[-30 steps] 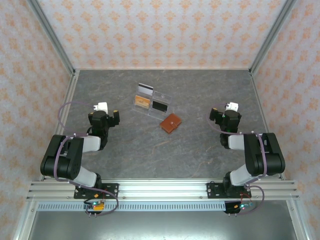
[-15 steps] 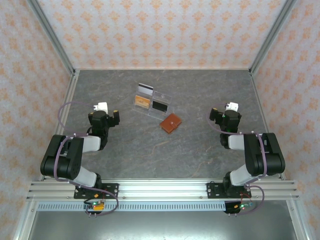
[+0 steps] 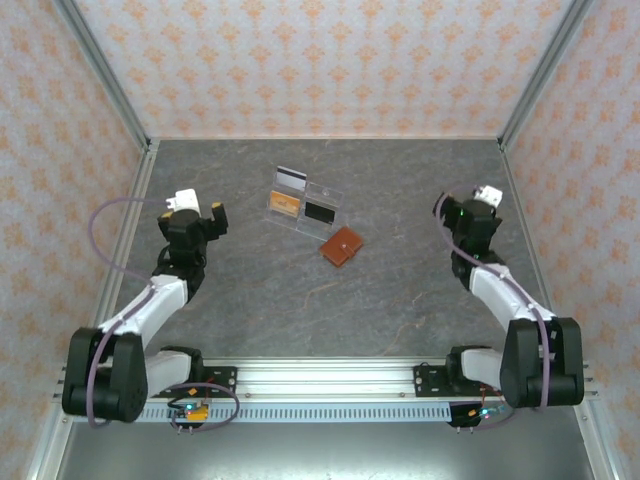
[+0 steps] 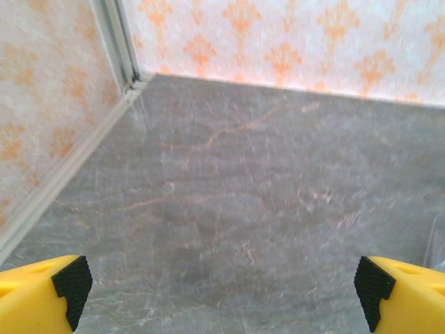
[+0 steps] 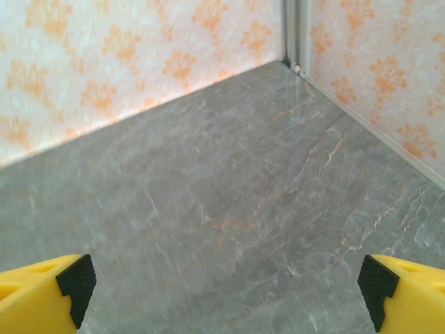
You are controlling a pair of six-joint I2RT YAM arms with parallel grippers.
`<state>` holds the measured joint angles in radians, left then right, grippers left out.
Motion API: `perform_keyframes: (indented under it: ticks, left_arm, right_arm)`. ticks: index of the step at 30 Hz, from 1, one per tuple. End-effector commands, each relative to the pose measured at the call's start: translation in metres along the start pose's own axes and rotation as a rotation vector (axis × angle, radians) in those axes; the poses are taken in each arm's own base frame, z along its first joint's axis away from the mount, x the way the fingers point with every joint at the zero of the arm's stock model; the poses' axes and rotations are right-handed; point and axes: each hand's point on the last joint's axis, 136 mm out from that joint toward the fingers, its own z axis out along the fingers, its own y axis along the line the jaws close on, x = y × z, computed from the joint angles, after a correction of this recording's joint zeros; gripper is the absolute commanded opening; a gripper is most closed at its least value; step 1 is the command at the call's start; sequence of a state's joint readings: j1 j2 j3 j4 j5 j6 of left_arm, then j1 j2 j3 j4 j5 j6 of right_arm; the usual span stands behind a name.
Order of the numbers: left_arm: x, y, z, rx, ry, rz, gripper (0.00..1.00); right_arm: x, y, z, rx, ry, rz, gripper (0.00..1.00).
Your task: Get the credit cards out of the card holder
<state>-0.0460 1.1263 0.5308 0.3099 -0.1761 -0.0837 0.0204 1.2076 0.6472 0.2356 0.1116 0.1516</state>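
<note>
2 shifted outward, left tool (image 3: 207,220), right tool (image 3: 452,211)

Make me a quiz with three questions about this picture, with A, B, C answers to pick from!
1. Where is the brown card holder?
A. On the table, beside the clear tray
B. Inside that tray
C. Up in the air

2. What colour is the bright card lying in the tray?
A. Green
B. Orange
C. Pink

3. How is the left pincer?
A. Shut on a card
B. Shut on the card holder
C. Open, holding nothing

Answers:
1. A, because the top view shows it flat on the grey table just next to the tray.
2. B, because the card in the tray's left part is orange.
3. C, because its yellow fingers stand wide apart with bare table between them.
</note>
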Motion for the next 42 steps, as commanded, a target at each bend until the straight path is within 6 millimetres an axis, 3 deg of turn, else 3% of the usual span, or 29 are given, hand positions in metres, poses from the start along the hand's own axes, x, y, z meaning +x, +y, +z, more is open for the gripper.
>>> perform_keyframes:
  ticks: [1, 3, 10, 16, 18, 25, 32, 42]
  left_arm:
    - [0.01, 0.011, -0.02, -0.047, 0.116, -0.075, 1.0]
    - [0.005, 0.01, -0.029, -0.029, 0.136, -0.122, 1.0]
    - [0.006, 0.005, -0.044, -0.006, 0.219, -0.245, 1.0]
    - [0.007, -0.005, -0.046, 0.044, 0.258, -0.245, 1.0]
    - [0.008, -0.006, -0.046, 0.053, 0.263, -0.242, 1.0]
    - [0.016, -0.011, -0.043, 0.069, 0.302, -0.233, 1.0]
    - [0.023, -0.012, -0.042, 0.07, 0.327, -0.227, 1.0]
    - [0.025, -0.025, -0.04, 0.121, 0.372, -0.221, 1.0]
  right_arm:
    - [0.009, -0.016, -0.015, 0.136, 0.191, 0.134, 0.99]
    - [0.015, 0.001, -0.013, 0.086, 0.294, 0.159, 1.0]
    - [0.056, 0.073, -0.015, -0.085, 0.571, 0.087, 0.84]
    - [0.111, 0.152, -0.036, -0.234, 0.728, -0.05, 0.65]
    - [0.133, 0.179, -0.044, -0.286, 0.779, -0.095, 0.53]
    - [0.203, 0.239, -0.063, -0.346, 0.878, -0.2, 0.3]
    - [0.244, 0.263, -0.084, -0.355, 0.859, -0.305, 0.27]
    - [0.259, 0.249, -0.071, -0.258, 0.85, -0.393, 0.35]
